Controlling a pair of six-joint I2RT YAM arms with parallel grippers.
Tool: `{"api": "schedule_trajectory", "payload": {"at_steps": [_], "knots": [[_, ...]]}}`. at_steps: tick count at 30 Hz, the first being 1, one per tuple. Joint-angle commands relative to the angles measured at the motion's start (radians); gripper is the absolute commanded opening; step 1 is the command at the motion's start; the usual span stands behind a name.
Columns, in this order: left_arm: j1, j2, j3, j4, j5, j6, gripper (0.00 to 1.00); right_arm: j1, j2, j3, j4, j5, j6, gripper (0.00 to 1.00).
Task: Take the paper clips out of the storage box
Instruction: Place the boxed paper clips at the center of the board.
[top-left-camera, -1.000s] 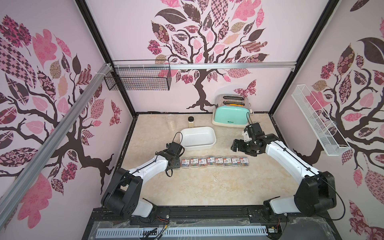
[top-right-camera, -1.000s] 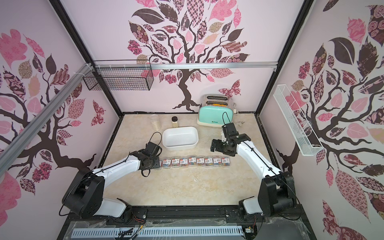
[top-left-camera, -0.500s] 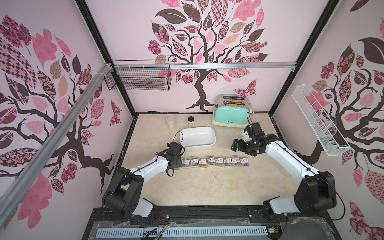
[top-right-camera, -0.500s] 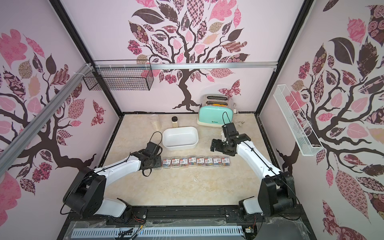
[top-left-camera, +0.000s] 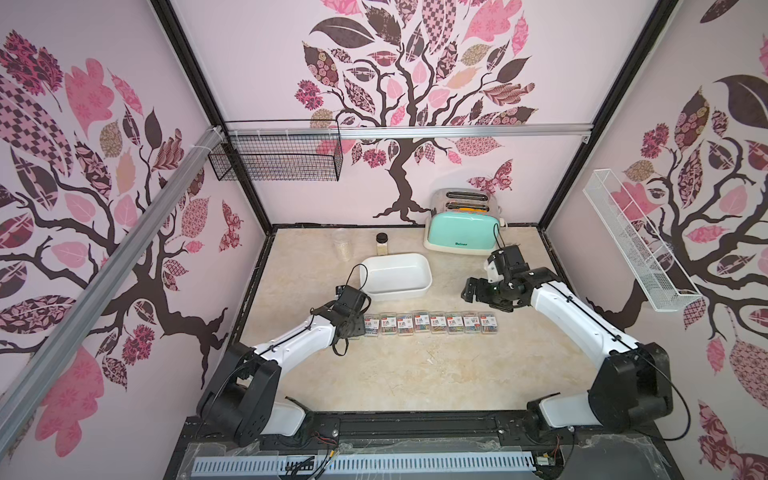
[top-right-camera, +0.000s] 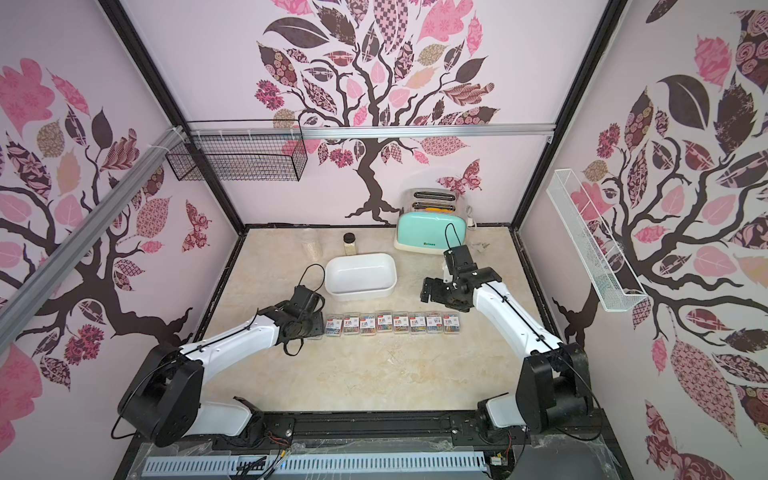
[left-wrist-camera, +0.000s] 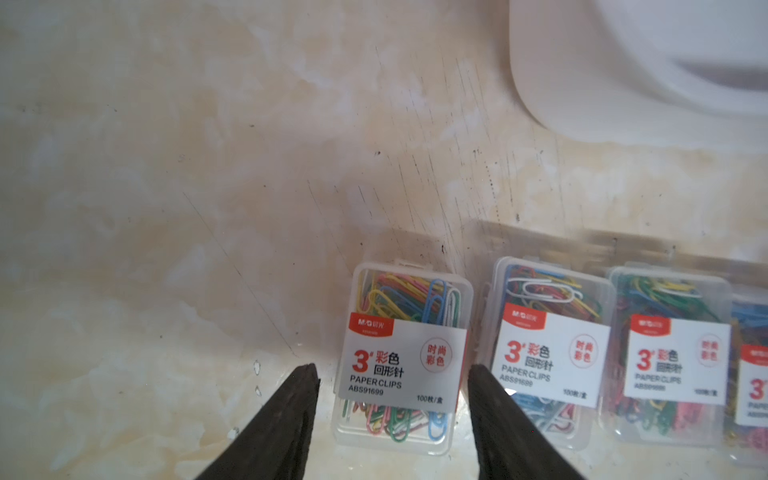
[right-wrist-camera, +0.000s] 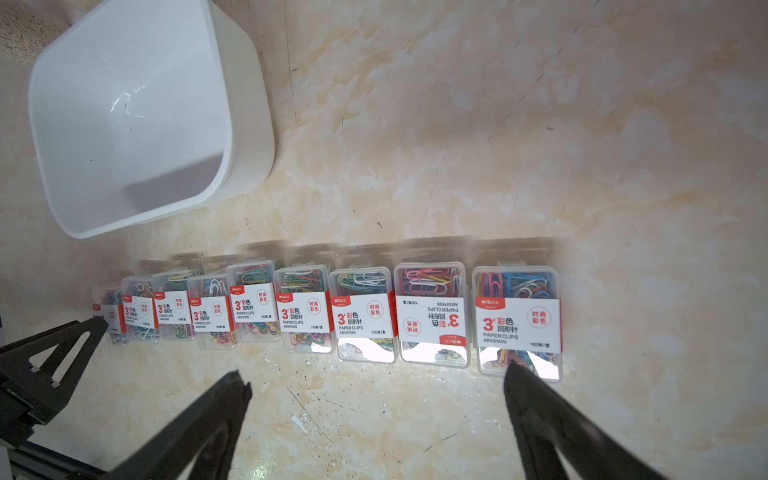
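Between the fingers (left-wrist-camera: 286, 419) of the left gripper (left-wrist-camera: 392, 376) we find the end case of the paper clips (left-wrist-camera: 401, 361), lying flat on the table (left-wrist-camera: 166, 166). The fingers straddle it, with a sliver of table showing along one side, so we record them as released rather than clamped. Beyond those fingertips and off to one side stands the storage box (left-wrist-camera: 623, 83), apart from the cases. The right wrist view shows nine cases side by side in one line on the table, all outside the box. We note that the right gripper (right-wrist-camera: 378, 380) is spread wide and grasps nothing. The row runs ahead of its fingers (right-wrist-camera: 199, 419), and the case at the far end shows just past one fingertip. Both top views place this gripper (top-left-camera: 471, 291) beside the box (top-left-camera: 399, 293).
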Motion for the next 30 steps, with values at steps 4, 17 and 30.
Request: {"api": "schedule_trajectory", "payload": {"at_steps": [4, 17, 30], "knots": [[0.009, 0.031, 0.022, -0.009, 0.004, 0.009, 0.61, 0.009, 0.000, 0.017, 0.012, 0.005, 0.002, 0.99], [0.010, 0.061, 0.003, 0.009, 0.064, 0.035, 0.72, 0.012, -0.007, 0.010, 0.008, 0.005, -0.001, 0.99], [0.009, 0.083, 0.009, -0.003, 0.054, 0.044, 0.61, 0.012, -0.012, 0.001, 0.009, 0.000, -0.002, 0.99]]}}
